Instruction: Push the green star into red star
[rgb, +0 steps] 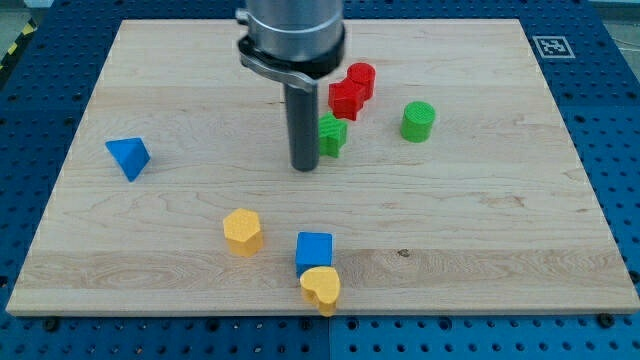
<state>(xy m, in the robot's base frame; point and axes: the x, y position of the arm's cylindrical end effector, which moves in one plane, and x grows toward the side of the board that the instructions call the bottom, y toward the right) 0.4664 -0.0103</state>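
The green star (332, 134) lies just above the board's middle, partly hidden behind my rod. The red star (346, 98) sits just above and to the right of it, close by or touching. My tip (305, 167) rests on the board at the green star's lower left, right beside it.
A red cylinder (361, 78) touches the red star's upper right. A green cylinder (418, 121) stands to the right. A blue triangle (128, 157) is at the left. A yellow block (242, 231), a blue cube (314, 250) and a yellow heart (321, 289) lie near the wooden board's (500, 230) bottom edge.
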